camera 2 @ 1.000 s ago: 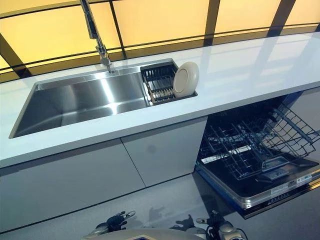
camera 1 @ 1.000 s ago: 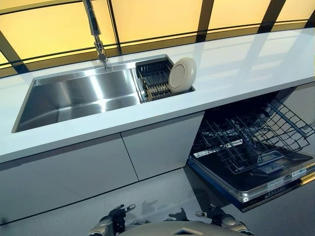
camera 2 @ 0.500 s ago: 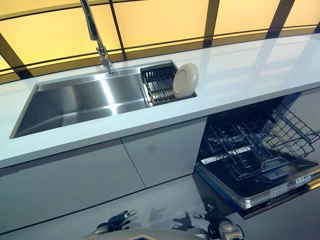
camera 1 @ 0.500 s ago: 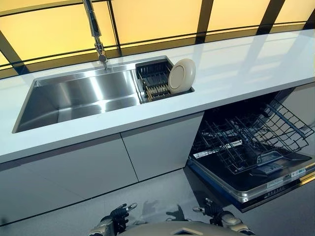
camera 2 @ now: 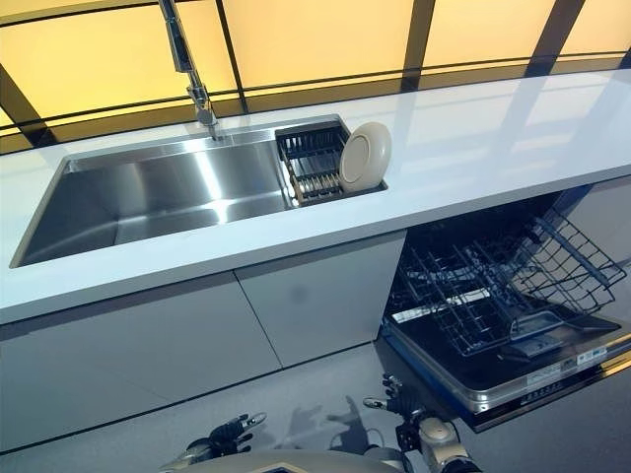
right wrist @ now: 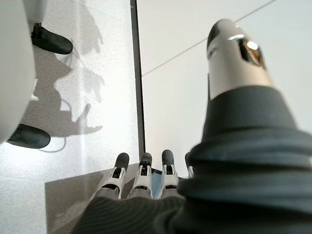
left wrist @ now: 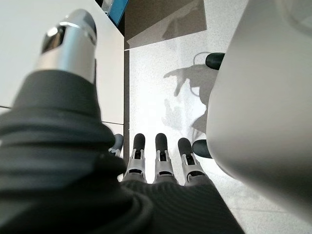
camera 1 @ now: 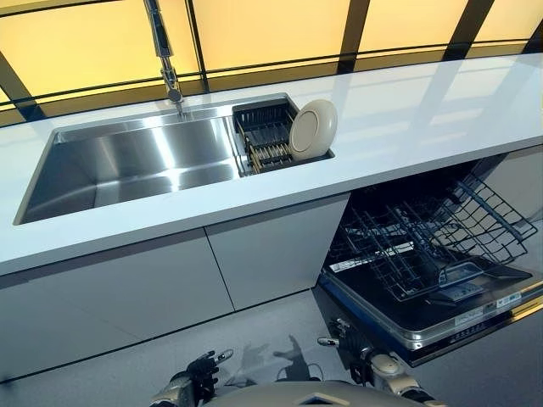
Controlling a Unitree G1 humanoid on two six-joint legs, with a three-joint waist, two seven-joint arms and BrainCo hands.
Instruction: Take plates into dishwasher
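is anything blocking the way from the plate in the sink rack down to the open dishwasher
Nothing visible does: the round cream plate leans in the dark sink rack, the white counter beside it is bare, and the dishwasher's wire rack is pulled out.

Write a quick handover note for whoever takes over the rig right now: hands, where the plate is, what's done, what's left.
Left hand: open, empty, low by the floor.
Right hand: open, empty, low near the dishwasher door.
Plate: standing on edge in the dark drying rack at the right end of the sink, untouched.
Dishwasher: door down, lower rack pulled out, no plates visible in it.
Done: nothing loaded yet.
Left: reach up, grasp the plate, carry it to the dishwasher rack and set it in.
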